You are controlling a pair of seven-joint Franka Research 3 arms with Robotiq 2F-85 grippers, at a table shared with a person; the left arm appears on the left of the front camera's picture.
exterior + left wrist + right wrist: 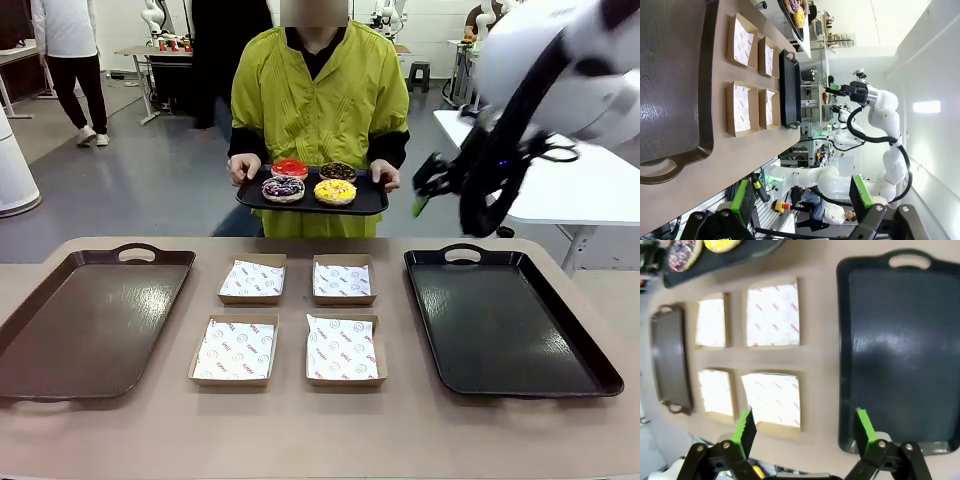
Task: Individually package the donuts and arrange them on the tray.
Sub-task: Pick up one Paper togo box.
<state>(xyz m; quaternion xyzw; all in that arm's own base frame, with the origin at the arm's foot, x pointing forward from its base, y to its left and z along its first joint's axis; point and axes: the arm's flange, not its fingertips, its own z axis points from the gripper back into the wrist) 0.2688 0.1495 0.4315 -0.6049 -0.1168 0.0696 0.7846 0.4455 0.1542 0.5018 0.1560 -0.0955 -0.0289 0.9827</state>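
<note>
while the four donuts sit two by two on the dark serving tray that a person holds in both hands beyond the far edge of the bench, none is packaged yet, and we see the main risks right there. the red donut and chocolate donut lie at the back, with the purple donut and yellow donut in front. all four sit close together, so a finger coming down for one could smear or nudge its neighbour. the serving tray is hand-held, not resting, so we judge it could tip or shift under a push. the frosting looks soft, and a hard pinch would likely mar it.

on the bench, four empty paper-lined boxes lie between the brown tray and the black tray. they look light and could slide, or the paper could lift, if a donut lands off-centre.

the right pincer hangs high over the black tray, jaws wide, holding and touching nothing. the left pincer is likewise wide and empty, raised clear of the bench on the brown tray's side.
</note>
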